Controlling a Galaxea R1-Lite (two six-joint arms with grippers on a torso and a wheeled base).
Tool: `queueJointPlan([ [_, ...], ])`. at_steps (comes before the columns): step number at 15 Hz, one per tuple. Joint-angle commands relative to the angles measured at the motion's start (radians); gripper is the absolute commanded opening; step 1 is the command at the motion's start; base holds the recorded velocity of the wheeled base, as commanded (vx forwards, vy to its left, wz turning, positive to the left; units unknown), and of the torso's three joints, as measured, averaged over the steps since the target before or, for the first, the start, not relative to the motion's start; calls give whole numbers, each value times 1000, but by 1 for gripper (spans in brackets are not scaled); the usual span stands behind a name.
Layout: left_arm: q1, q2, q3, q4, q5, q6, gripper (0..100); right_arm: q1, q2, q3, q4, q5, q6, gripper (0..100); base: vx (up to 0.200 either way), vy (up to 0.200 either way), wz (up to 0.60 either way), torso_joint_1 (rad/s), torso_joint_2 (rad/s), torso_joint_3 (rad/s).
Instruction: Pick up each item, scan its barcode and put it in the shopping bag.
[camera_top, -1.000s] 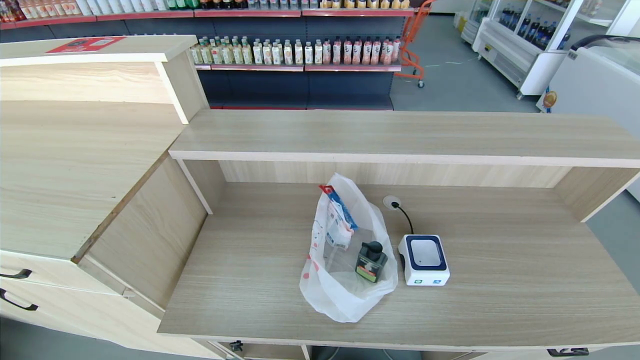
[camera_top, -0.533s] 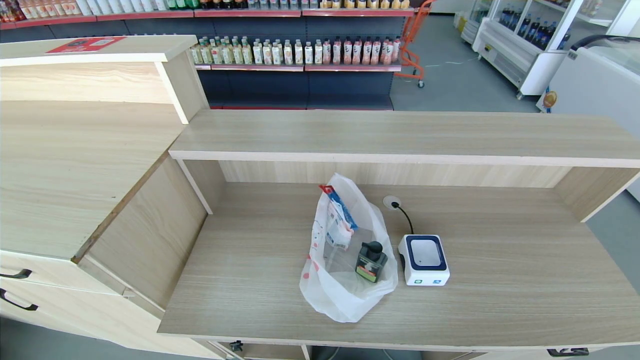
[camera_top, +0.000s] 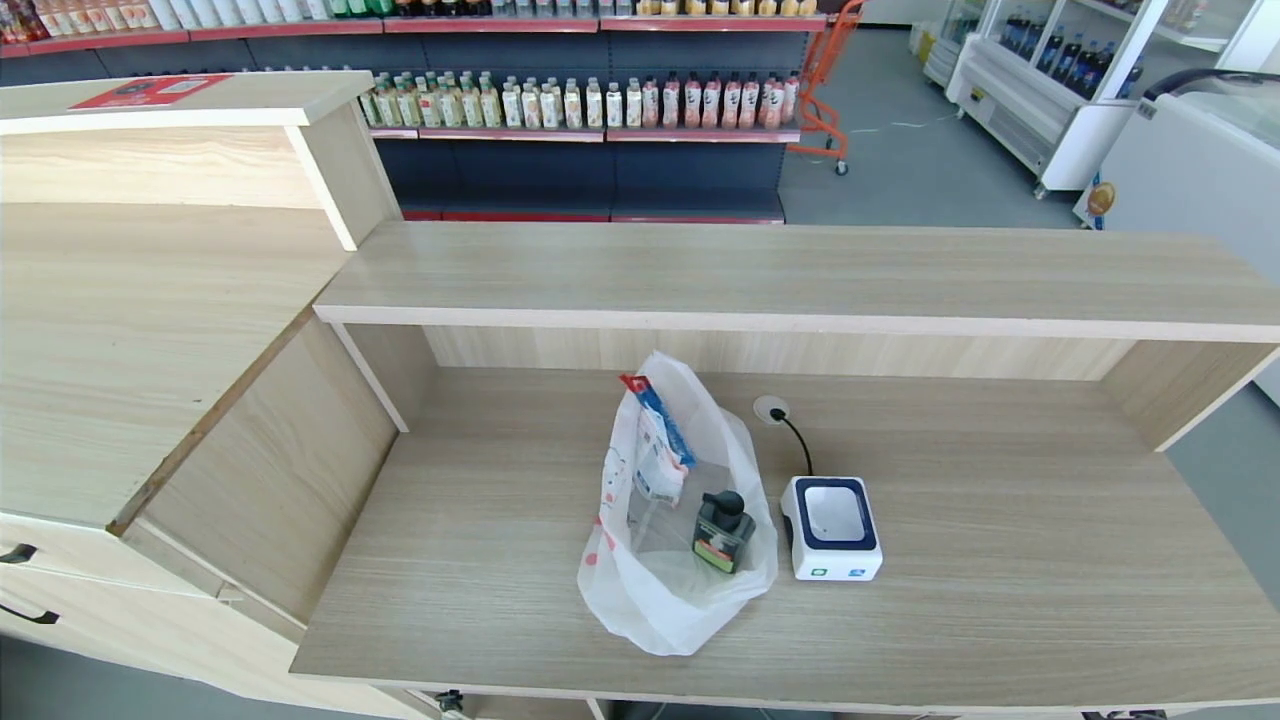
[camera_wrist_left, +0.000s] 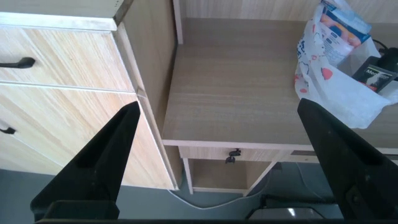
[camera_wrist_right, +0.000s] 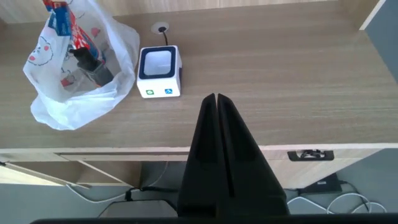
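Note:
A white plastic shopping bag (camera_top: 660, 600) stands open on the wooden counter (camera_top: 1000, 580). Inside it are a blue and white packet (camera_top: 655, 450) and a dark pump bottle (camera_top: 722, 535), both upright. A white barcode scanner (camera_top: 830, 525) sits just right of the bag, its cable running to a hole (camera_top: 770, 407). My left gripper (camera_wrist_left: 219, 106) hangs open above and out past the counter's front edge, off the bag's (camera_wrist_left: 339, 93) left. My right gripper (camera_wrist_right: 216, 98) is shut on nothing, out in front of the counter edge, right of the scanner (camera_wrist_right: 158, 71) and the bag (camera_wrist_right: 68, 106).
A raised ledge (camera_top: 800, 270) runs along the counter's back. A taller cabinet (camera_top: 150, 320) with drawers (camera_wrist_left: 56, 93) closes off the left side. Bare counter lies right of the scanner (camera_wrist_right: 298, 68). Store shelves with bottles (camera_top: 600, 100) stand beyond.
The whole head view has shifted a little, so the camera has moved. Bag, items and scanner keep their places relative to each other.

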Motion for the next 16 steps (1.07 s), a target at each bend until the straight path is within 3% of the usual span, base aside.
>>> queueJointPlan([
  [1,-1,0,0,0,0,0,100,-2,5,0,0,0,0,0,0,-200,0,7,2,-2],
  [3,-1,0,0,0,0,-8,100,-2,5,0,0,0,1,0,0,-200,0,0,2,0],
  [10,-1,0,0,0,0,-6,100,-2,5,0,0,0,0,0,0,0,0,0,0,0],
  [16,-1,0,0,0,-2,-5,100,-2,5,0,0,0,1,0,200,0,0,-2,-2,2],
])
